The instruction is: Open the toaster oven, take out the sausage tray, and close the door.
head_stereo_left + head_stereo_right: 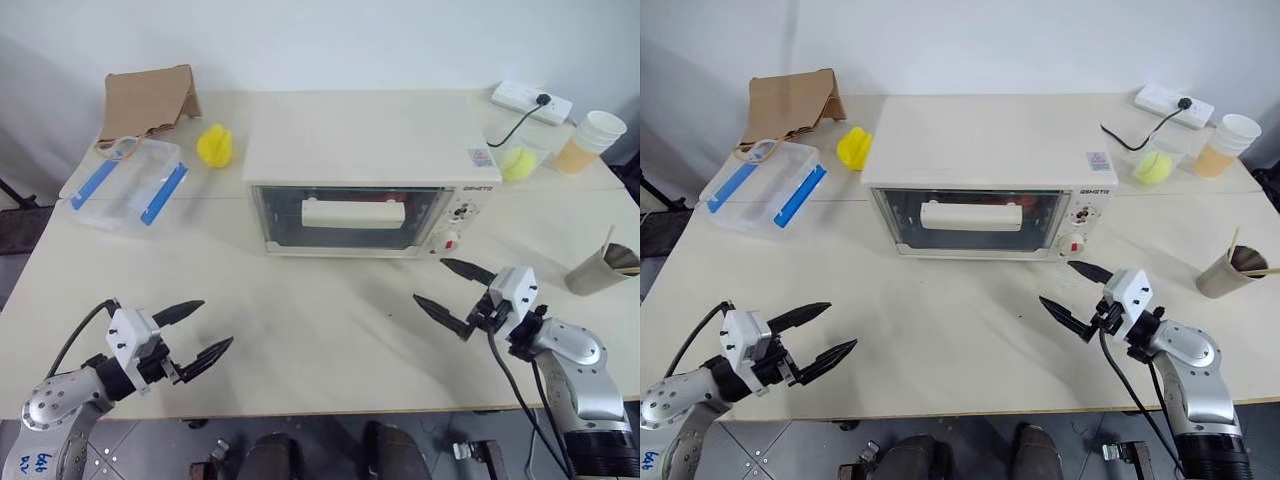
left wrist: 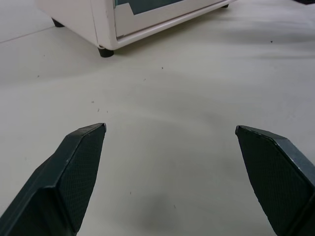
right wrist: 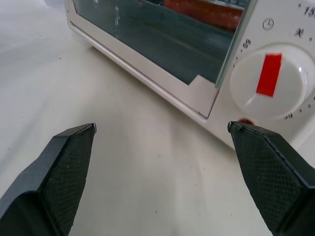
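Right wrist view puts the wide-open, empty right gripper (image 3: 162, 129) just beside the toaster oven (image 1: 370, 140) at its knob end; reaching for the door (image 1: 975, 221) handle from there risks bumping a knob. The left gripper (image 1: 192, 331), equally spread and empty, hovers well apart. Behind the shut glass, the sausage tray is hard to make out beyond something red.

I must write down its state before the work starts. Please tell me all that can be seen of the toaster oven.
The toaster oven is a cream-white box standing upright on the table. Its glass door is shut, with a long cream bar handle across it. Something red shows inside, behind the glass. A control panel with knobs sits at its right side. Neither pincer touches it.
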